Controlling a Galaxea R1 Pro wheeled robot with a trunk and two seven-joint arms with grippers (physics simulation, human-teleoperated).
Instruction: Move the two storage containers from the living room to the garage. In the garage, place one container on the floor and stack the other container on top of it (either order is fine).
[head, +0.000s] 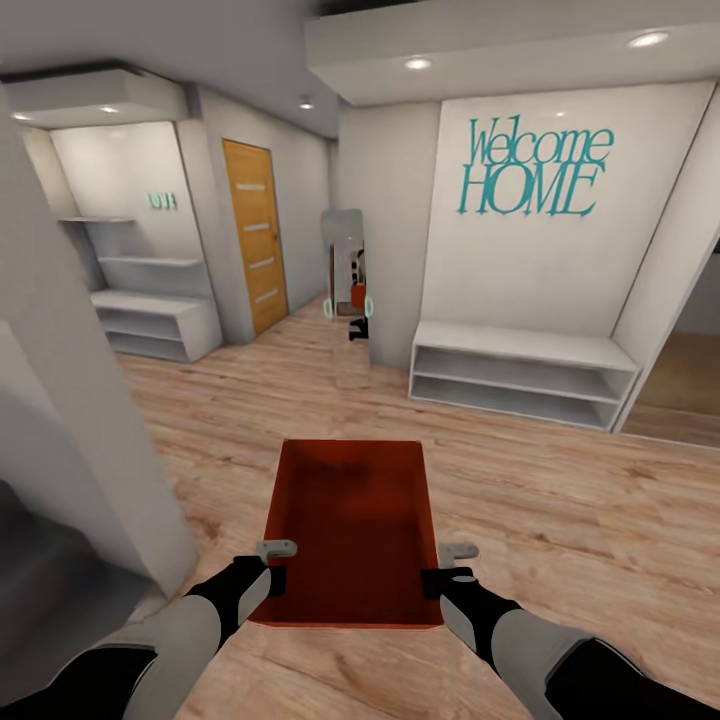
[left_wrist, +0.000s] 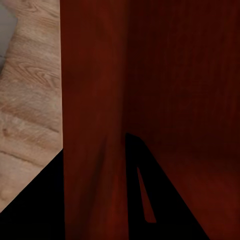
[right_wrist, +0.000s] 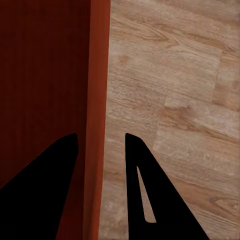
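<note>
Bin (head: 352, 530) hangs at 12 o'clock, long axis running away from me; left claw (head: 272, 570) and right claw (head: 450, 572) each pinch a side wall. I steer toward the wood door (head: 250, 235) at 11 o'clock.

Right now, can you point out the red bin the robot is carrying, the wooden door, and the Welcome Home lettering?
storage container (head: 350, 520): head view, on its inner floor.
wooden door (head: 253, 235): head view, on the middle of its panel.
Welcome Home lettering (head: 535, 168): head view, on the teal letters' centre.

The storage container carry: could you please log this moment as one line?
held: storage container | left gripper: jaws straddle left wall | right gripper: jaws straddle right wall | floor: wood planks | ahead: wood door
</note>
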